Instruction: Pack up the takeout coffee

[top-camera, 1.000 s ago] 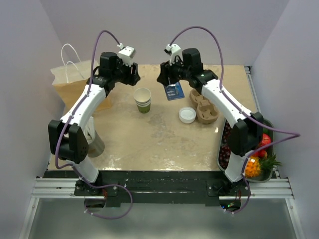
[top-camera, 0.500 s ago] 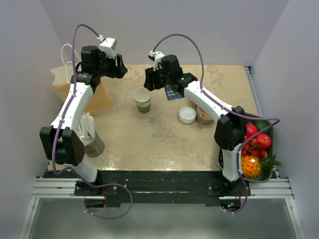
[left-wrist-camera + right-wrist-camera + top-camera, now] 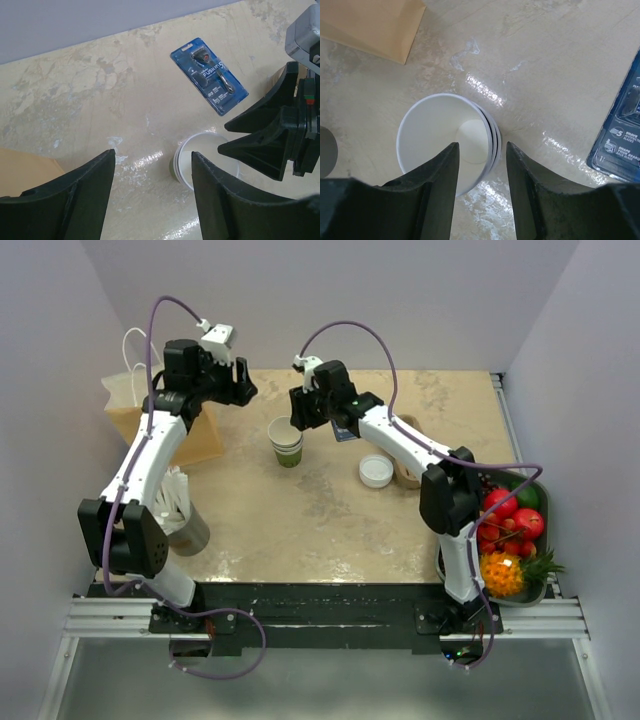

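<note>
Nearest the arm bases, at the lower left of the top view, a grey holder [image 3: 188, 530] of white sticks stands on the table [image 3: 300, 520]. A pile of fruit [image 3: 510, 540] sits at the lower right.

A step further out, the white lid [image 3: 376, 471] lies flat by itself, right of centre, just beside a brown cup carrier [image 3: 409, 476].

And here's the action: the stack of paper cups [image 3: 440, 130], green with cream rims, stands upright mid-table and open-topped. No lidded cup shows anywhere, so the coffee looks yet to be assembled.

The right gripper [image 3: 481, 147] hangs directly over the stack, holding nothing, jaws parted, with the right side of the rim lined up in the gap. In the wrist view one of its fingers [image 3: 440, 175] sits over the cup's mouth and the other outside.

The job now looks like peeling off a cup. My call: come straight down, pinch only the innermost wall, squeeze gently since paper buckles, and lift vertically. Nested cups tend to cling, so the whole light stack may rise.

Beyond the cups lies a blue razor pack [image 3: 209, 75]. The left gripper [image 3: 152, 160] hovers spread wide and empty in the upper left of the top view, handy for pinning the lower cups. To the left of it stands the brown paper bag [image 3: 150, 415].
</note>
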Available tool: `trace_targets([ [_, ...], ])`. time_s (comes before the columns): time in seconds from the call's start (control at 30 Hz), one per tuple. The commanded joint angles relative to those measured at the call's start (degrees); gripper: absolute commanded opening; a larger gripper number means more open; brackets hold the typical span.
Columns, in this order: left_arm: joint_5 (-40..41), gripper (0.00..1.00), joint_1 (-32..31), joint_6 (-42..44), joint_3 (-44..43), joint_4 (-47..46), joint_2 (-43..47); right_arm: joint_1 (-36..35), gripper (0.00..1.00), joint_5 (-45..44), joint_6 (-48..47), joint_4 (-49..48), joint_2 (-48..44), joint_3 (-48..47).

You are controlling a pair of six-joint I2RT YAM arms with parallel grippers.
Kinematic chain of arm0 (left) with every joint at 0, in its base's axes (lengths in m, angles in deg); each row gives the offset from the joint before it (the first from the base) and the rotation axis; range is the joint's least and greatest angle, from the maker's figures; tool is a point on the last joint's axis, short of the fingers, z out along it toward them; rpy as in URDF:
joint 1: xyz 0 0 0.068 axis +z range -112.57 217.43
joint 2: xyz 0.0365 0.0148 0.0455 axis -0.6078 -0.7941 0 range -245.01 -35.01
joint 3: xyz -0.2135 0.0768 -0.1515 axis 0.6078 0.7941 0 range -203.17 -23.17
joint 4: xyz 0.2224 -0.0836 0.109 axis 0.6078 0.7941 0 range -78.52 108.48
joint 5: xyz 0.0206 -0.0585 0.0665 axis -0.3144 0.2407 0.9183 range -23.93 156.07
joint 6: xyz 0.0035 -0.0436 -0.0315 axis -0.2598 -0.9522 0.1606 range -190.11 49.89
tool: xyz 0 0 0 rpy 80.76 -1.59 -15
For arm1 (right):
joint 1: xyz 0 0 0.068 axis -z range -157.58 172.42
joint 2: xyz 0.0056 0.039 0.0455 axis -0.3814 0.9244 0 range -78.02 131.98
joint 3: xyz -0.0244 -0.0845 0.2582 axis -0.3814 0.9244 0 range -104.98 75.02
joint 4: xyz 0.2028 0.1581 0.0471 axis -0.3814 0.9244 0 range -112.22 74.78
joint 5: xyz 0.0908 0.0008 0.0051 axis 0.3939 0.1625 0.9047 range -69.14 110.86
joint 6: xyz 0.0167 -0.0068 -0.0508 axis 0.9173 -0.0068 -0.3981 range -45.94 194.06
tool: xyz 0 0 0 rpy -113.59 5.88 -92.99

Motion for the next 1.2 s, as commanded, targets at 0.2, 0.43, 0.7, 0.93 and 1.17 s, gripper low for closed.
trace_targets([
  [0.2, 0.8, 0.68, -0.1, 0.1, 1.3, -1.6, 3.1, -0.8, 0.42, -1.0, -0.6, -0.7, 0.5, -3.1],
  [0.43, 0.8, 0.68, -0.1, 0.0, 1.9, -1.9, 3.6, -1.1, 0.37, -1.5, -0.7, -0.7, 1.1, -3.3],
  [0.7, 0.7, 0.69, -0.1, -0.2, 2.3, -2.2, 3.9, -1.3, 0.35, -1.9, -1.1, -0.5, 1.6, -3.4],
  [0.93, 0.8, 0.7, -0.1, -0.1, 3.1, -2.3, 4.0, -1.2, 0.26, -2.4, -1.5, -0.5, 1.6, -3.7],
  [1.17, 0.4, 0.7, -0.1, -0.3, 3.1, -2.2, 3.5, -1.3, 0.11, -3.3, -0.9, -0.2, 1.3, -4.7],
])
